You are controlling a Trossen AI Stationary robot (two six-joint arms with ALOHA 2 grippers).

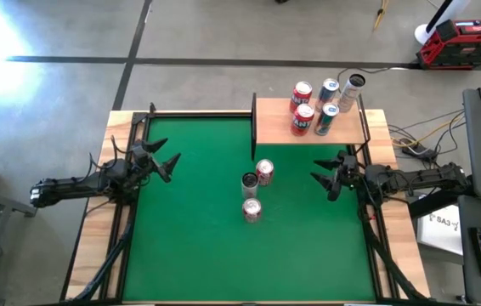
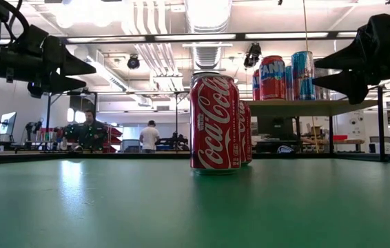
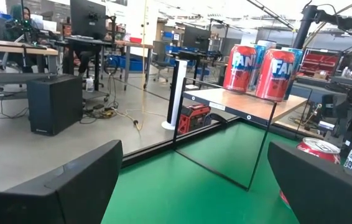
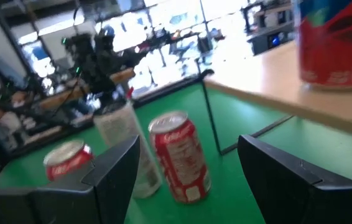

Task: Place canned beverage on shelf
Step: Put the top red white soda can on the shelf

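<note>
Three cans stand upright on their bases in the middle of the green table: a red cola can (image 1: 264, 172), a pale one with a dark top (image 1: 249, 183) and another red cola can (image 1: 251, 210). The near cola can stands in the middle of the low view (image 2: 214, 122). The tan wooden shelf (image 1: 279, 129) stands on thin dark legs at the far edge and carries several cans (image 1: 303, 119). My left gripper (image 1: 169, 161) hangs open at the table's left edge, pointing level toward the middle. My right gripper (image 1: 321, 177) hangs open at the right edge, facing the cans, with nothing between its fingers (image 4: 117, 174).
A dark metal frame (image 1: 130, 144) runs around the table and wooden strips border the green felt. One silver can (image 1: 353, 90) stands at the shelf's far right corner. Beyond the table lie floor cables, a red toolbox (image 1: 464, 42) and people at desks (image 2: 88, 131).
</note>
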